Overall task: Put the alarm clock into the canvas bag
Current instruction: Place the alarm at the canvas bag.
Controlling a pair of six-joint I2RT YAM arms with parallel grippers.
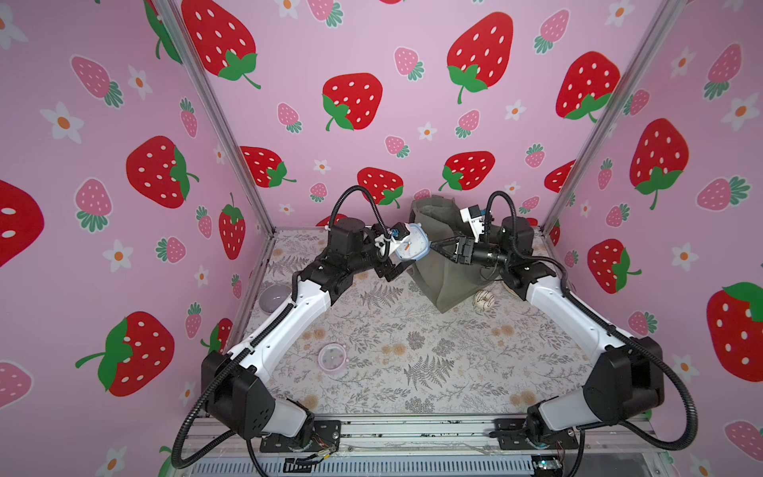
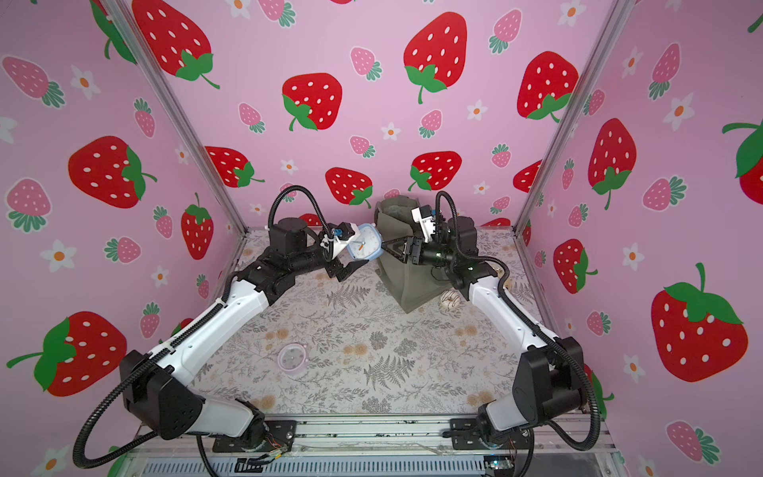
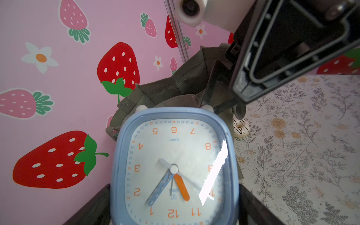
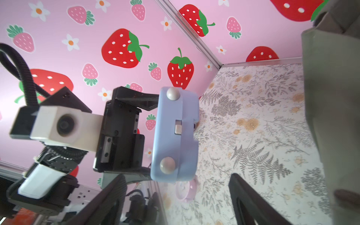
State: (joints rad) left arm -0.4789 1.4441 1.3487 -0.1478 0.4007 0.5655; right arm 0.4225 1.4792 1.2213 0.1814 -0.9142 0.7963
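Strawberries and small flowers cover the pink walls around us, and the alarm clock (image 1: 411,247) is up off the table (image 1: 392,351), outside the canvas bag (image 1: 437,276) and just beside its upper part. We see the left gripper (image 4: 152,137) clamped on the clock, one black finger on each of two opposite sides of the blue case. The left wrist view shows the white dial with orange numerals facing that camera. The right wrist view shows the clock's edge with two pale round feet. The right gripper (image 1: 435,247) points at the clock's far edge from the other side, in front of the bag. In the right wrist view its fingers stand apart with the clock's edge between them, and we cannot tell whether the tips touch the case. The bag stands upright near the back wall with its mouth open. A glazed donut (image 1: 485,300) lies on the table just beside the bag's base. A small round pink object (image 1: 332,358) lies well apart, nearer the arm bases.
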